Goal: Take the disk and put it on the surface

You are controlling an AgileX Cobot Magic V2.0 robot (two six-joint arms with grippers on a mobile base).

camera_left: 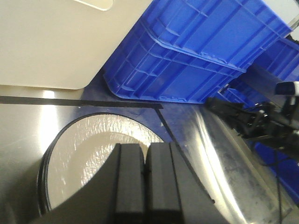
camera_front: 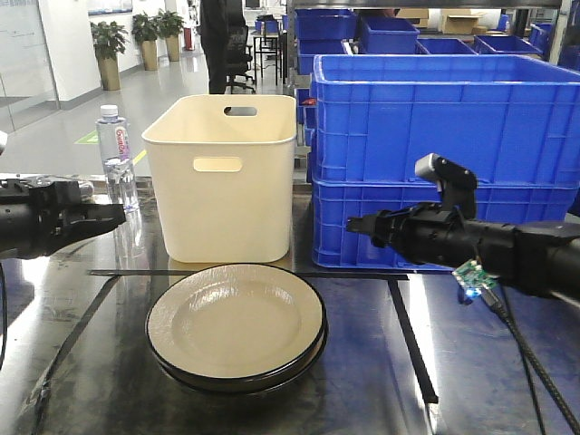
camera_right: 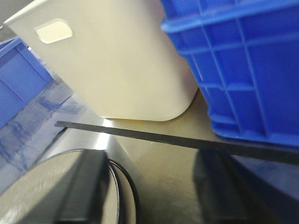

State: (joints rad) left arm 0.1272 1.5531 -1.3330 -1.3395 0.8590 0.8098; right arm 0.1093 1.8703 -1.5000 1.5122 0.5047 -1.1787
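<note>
Disk (camera_front: 236,328) lies before cream bin (camera_front: 222,177) and blue crates (camera_front: 435,159)

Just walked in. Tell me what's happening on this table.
Nothing is being held. A stack of cream plates with black rims sits on the glossy table, in front of a cream bin and blue crates. The left end effector, shut, and the right end effector, open, hover on either side above the plates.
</note>
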